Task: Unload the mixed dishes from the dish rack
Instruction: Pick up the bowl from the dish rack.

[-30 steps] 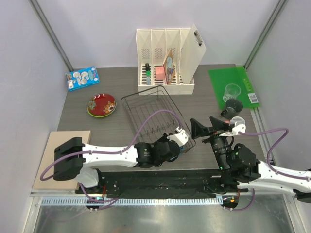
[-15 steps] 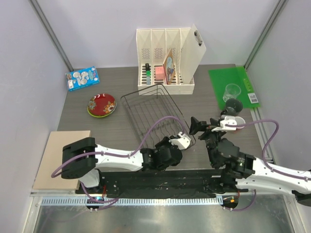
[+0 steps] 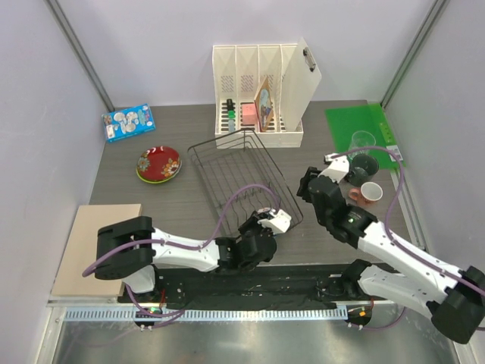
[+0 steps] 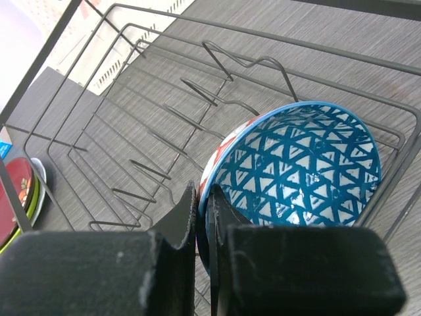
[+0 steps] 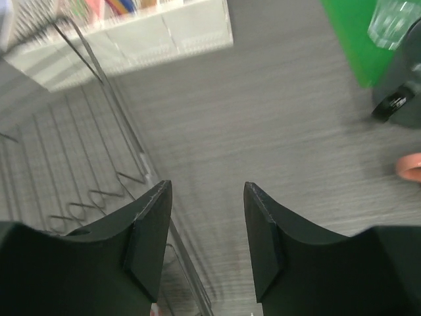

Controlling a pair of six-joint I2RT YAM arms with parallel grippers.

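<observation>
Jaws of the left gripper (image 4: pixel 202 197) clamp the rim of the blue patterned bowl (image 4: pixel 296 164), tilted inside the dish rack (image 3: pixel 235 174), near end. We see the right gripper (image 5: pixel 207 191) with jaws parted and empty, over the worktop (image 5: pixel 296 151) beside the rack. Beyond stand, seemingly upright, the pink mug (image 3: pixel 370 192), dark grey mug (image 3: pixel 364 165) and clear glass (image 3: pixel 362 141).

We see the rack (image 4: pixel 184 118) as thin dark wire, metal by its look, with a dull coat. The bowl (image 4: pixel 309 171) in it is glazed ceramic, glossy and smooth over its blue-and-white pattern. The table (image 5: pixel 296 131) looks like matt grey wood-grain laminate; at the upper right of the top view the mat (image 3: pixel 352 121) is smooth green plastic and the glass (image 3: pixel 362 141) clear.
</observation>
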